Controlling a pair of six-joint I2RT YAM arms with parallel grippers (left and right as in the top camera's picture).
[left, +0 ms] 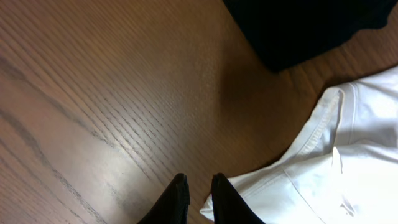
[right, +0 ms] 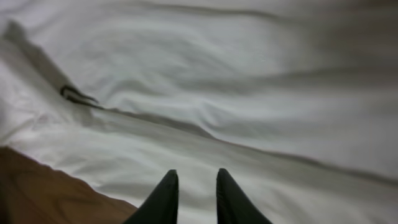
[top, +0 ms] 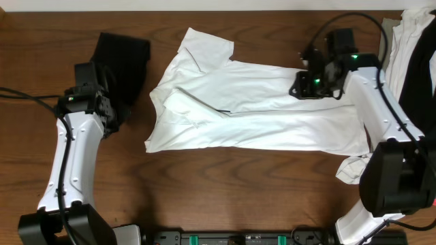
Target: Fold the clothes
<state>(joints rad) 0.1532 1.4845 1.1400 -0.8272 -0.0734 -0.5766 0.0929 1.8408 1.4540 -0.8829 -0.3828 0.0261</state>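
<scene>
Overhead and wrist views, wooden table with a straight brown grain.

(a) White T-shirt: soft, matte knit, lying across the middle of the table with its long axis running from nine o'clock to three o'clock. It is loosely flattened and creased lengthwise. One sleeve is turned up toward twelve o'clock, and a crumpled white lobe trails off at five o'clock. A small dark mark sits in one fold.

(b) Black garment: a dense, dark, bunched cloth at ten o'clock, just beside the shirt's left edge.

(c) Stack of clothes: white and black layers at the table's two o'clock edge.

(d) Left gripper: slim black fingers parted by a narrow gap, nothing between them. It is poised over bare wood. The shirt's stitched hem lies just beside it toward three o'clock, and the black garment is farther off toward one o'clock.

(e) Right gripper: fingers likewise narrowly parted, with no cloth seen between them. It hangs directly above the shirt's rumpled surface near the shirt's three o'clock end. Fabric fills its view except for a wedge of wood at seven o'clock. Whether the tips touch the cloth cannot be told.
</scene>
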